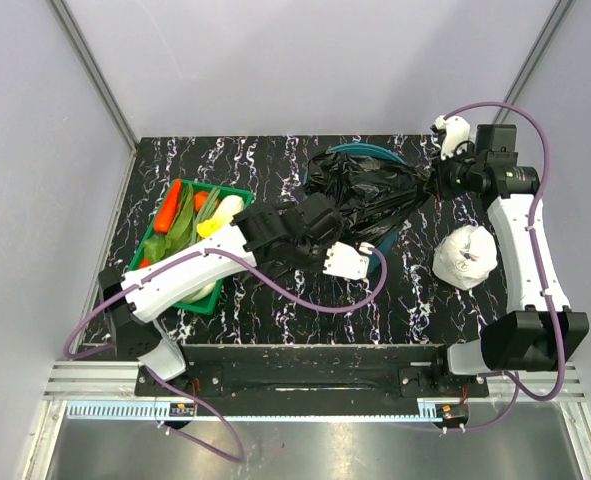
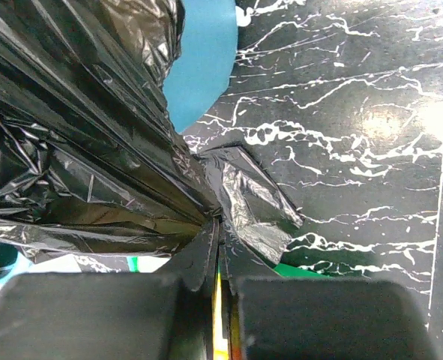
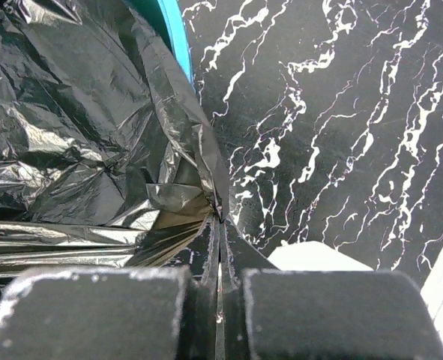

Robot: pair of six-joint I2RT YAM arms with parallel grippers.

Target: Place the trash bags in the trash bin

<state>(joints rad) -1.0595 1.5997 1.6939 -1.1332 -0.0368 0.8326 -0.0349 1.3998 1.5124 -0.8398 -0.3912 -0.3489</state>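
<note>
Black trash bag (image 1: 365,190) draped over the mouth of the bin (image 1: 367,149), its long axis stretched across the rim. The left claw (image 2: 215,225) clamps its edge at the bin's near-left side and the right claw (image 3: 221,225) its edge at the bin's right.

The black white-veined table (image 1: 275,312) bears a green vegetable tray (image 1: 237,190), the teal trash bin (image 1: 375,150) — and a white bundle (image 1: 466,257).

Overhead from behind, wrists close, sharing trash bag (image 1: 360,190)
</note>
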